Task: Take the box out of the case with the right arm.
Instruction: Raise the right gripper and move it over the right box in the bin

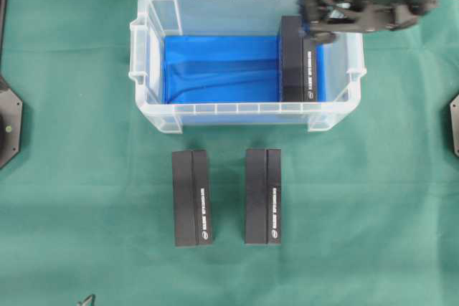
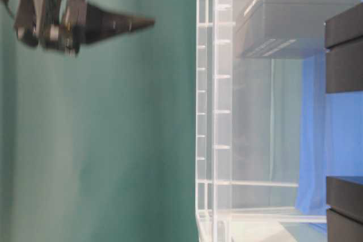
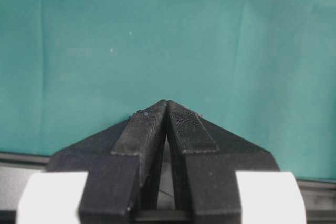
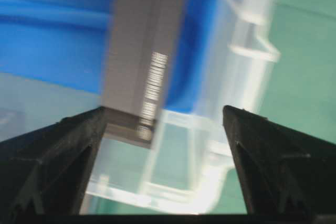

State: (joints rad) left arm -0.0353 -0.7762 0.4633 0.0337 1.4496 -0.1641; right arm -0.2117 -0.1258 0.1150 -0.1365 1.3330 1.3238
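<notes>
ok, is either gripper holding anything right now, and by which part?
Nothing is held. The right gripper is wide open above the box in the case. The left gripper is shut on nothing.

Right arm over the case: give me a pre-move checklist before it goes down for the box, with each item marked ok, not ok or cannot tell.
1. Right gripper jaws open wide: ok, the right wrist view shows a broad gap between the fingers.
2. Box in the case, at its right end: ok.
3. Gripper above the box's far end: ok in the overhead view; exact centring cannot tell, the wrist view is blurred.
4. Fingers clear of the case wall: cannot tell.
5. Left gripper shut and away from the case: ok.
6. Two other black boxes lie outside the case, out of the path: ok.
</notes>
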